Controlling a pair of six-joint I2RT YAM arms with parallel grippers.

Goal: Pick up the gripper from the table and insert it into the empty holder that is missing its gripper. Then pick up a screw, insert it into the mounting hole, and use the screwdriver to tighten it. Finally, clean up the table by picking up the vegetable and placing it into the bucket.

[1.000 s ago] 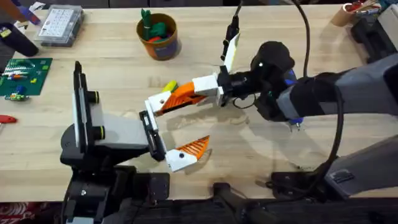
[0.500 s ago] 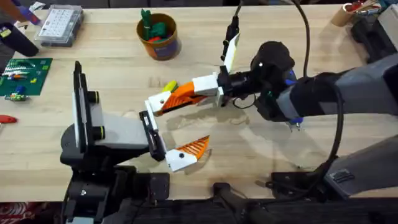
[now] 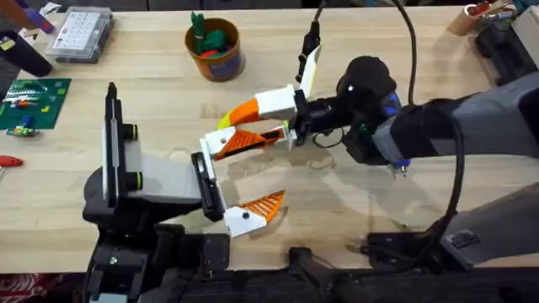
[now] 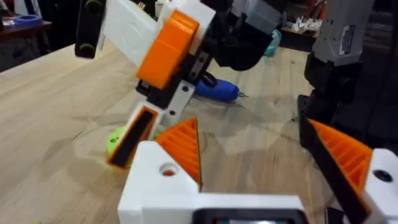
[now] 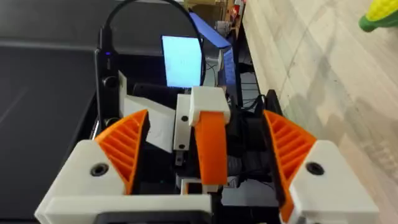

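Right end effector (image 3: 253, 124) opened around gripper (image 3: 238, 142).

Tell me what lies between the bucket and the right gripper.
In the overhead view, the stretch of table between the bucket and the right gripper is bare wood.

Even bright overhead light, soft shadows on the table (image 3: 379, 210), blurred wrist-view foregrounds
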